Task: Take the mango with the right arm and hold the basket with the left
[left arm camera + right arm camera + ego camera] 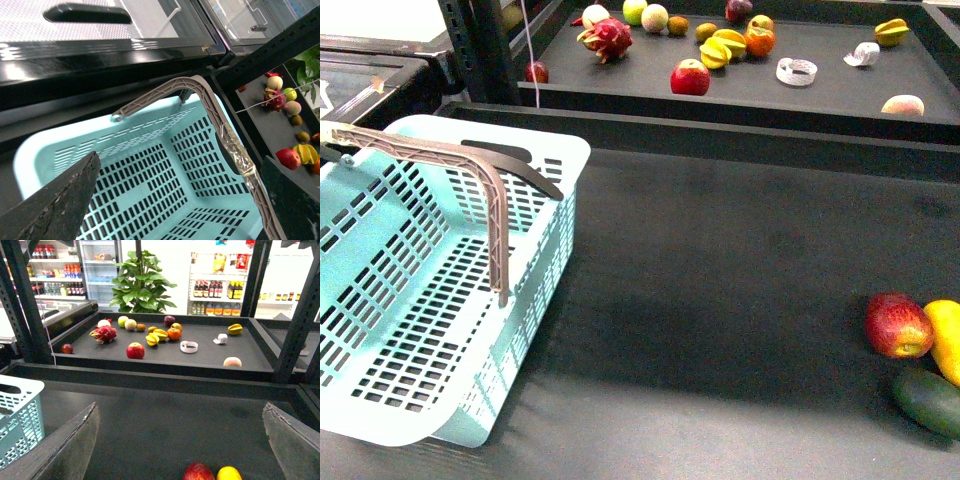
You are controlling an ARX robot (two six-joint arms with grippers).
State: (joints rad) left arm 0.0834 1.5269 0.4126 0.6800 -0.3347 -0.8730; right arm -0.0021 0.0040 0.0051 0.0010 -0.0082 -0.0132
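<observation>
The smooth yellow-orange oblong mango [946, 340] lies at the dark desk's [720, 280] right edge, near the front corner, just beside a red apple [897, 326]. The pale turquoise slotted plastic basket [555, 140] sits at the front left corner. The left pincer [180, 157] gapes open short of the basket; the right pincer [180, 407] is open and empty.

Left gripper [180, 157]: jaws spread wide, the dark fingers [60, 205] scuffed along their edges. The wrist seems pitched downward, though the angle is hard to judge. Right gripper [180, 405]: jaws likewise wide apart, wrist held about level and facing forward.
</observation>
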